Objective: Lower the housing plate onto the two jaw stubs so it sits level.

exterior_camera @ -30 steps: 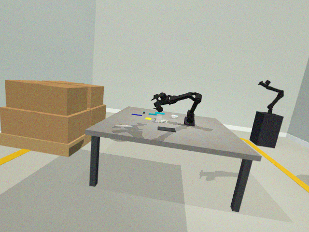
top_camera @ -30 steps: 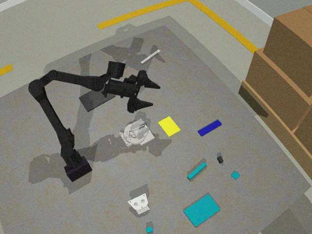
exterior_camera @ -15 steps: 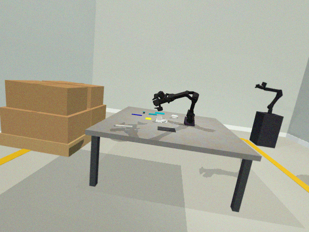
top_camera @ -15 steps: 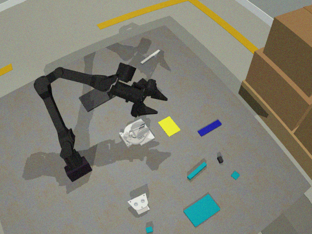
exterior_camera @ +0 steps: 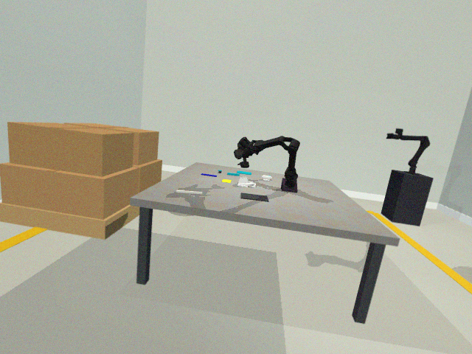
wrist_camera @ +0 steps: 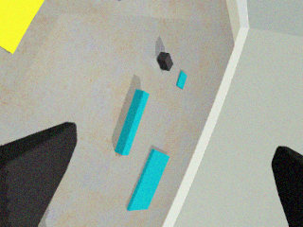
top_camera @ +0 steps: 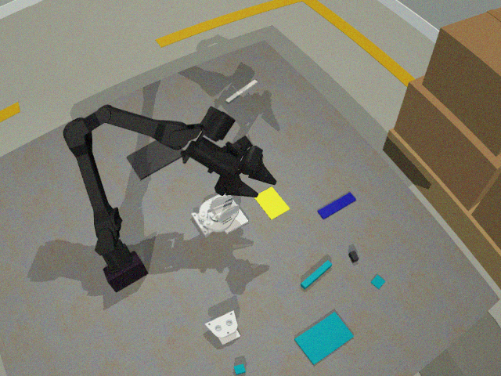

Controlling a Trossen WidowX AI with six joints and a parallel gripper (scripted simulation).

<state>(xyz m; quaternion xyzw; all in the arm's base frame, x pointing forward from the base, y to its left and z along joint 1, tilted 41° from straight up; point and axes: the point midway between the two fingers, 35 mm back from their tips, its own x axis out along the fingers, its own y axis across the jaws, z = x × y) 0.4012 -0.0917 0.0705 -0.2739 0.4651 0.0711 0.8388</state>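
The white jaw assembly [top_camera: 207, 221] [exterior_camera: 246, 184] lies on the table on a flat base, with rounded clear-looking parts on top; I cannot make out the separate jaws, pins or stubs. A white plate with two round holes [top_camera: 222, 319] [exterior_camera: 266, 177], which looks like the housing plate, is apart from the assembly, nearer the front of the top view. It seems raised on a white block. My gripper [top_camera: 266, 189] [wrist_camera: 177, 144] is wide open and empty, high above the table beside the assembly and the yellow plate. Neither white part shows in the wrist view.
A yellow plate [top_camera: 272, 203] [wrist_camera: 16, 21] lies beside the assembly. A blue bar [top_camera: 337, 205], a cyan bar [top_camera: 316, 274] [wrist_camera: 132, 123], a cyan plate [top_camera: 324, 338] [wrist_camera: 149, 181] and a small black block [top_camera: 353, 256] [wrist_camera: 165, 61] lie farther out. A white strip [top_camera: 241, 91] and dark plate [exterior_camera: 254, 197] lie elsewhere.
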